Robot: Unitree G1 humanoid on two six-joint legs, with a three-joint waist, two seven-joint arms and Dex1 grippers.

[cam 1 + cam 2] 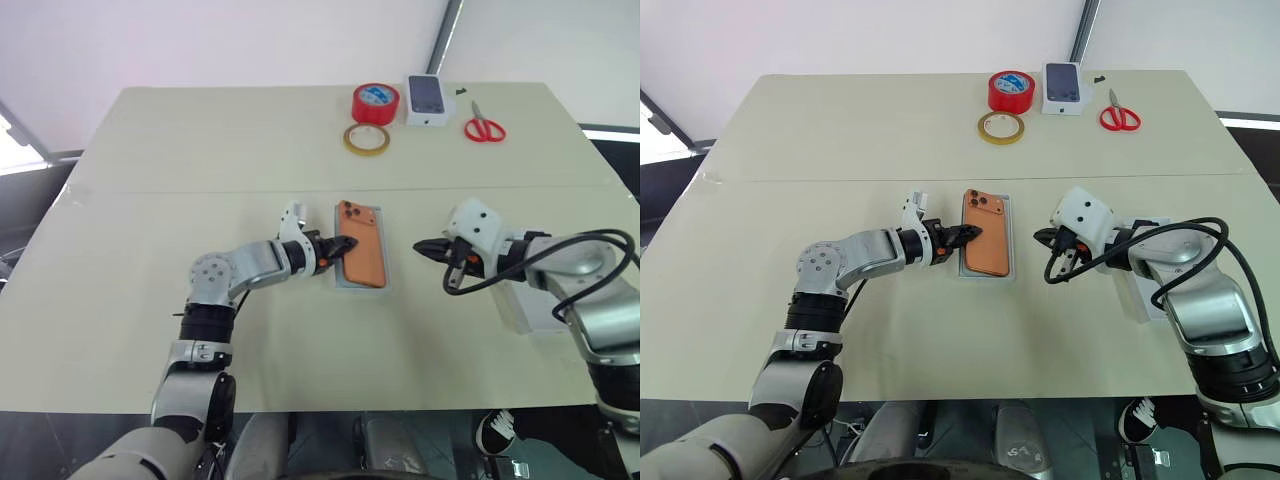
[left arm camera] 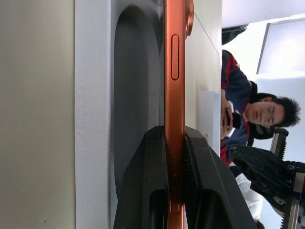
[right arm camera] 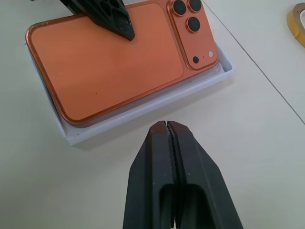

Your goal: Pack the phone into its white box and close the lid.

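Observation:
The orange phone (image 1: 362,255) lies back-up over the white box (image 3: 143,112) in the middle of the table, its camera lenses at the far end. My left gripper (image 1: 340,247) is shut on the phone's left edge, and the left wrist view shows both fingers (image 2: 152,181) clamping that edge above the box's inner recess (image 2: 128,95). The phone sits slightly askew, resting on the rim. My right gripper (image 3: 167,125) is shut and empty, hovering just right of the box. A flat white piece that looks like the lid (image 1: 530,310) lies under my right forearm, partly hidden.
At the table's far edge are a red tape roll (image 1: 375,102), a yellowish tape ring (image 1: 367,140), a small white carton printed with a phone picture (image 1: 428,100) and red scissors (image 1: 484,127). A person (image 2: 248,109) sits beyond the table in the left wrist view.

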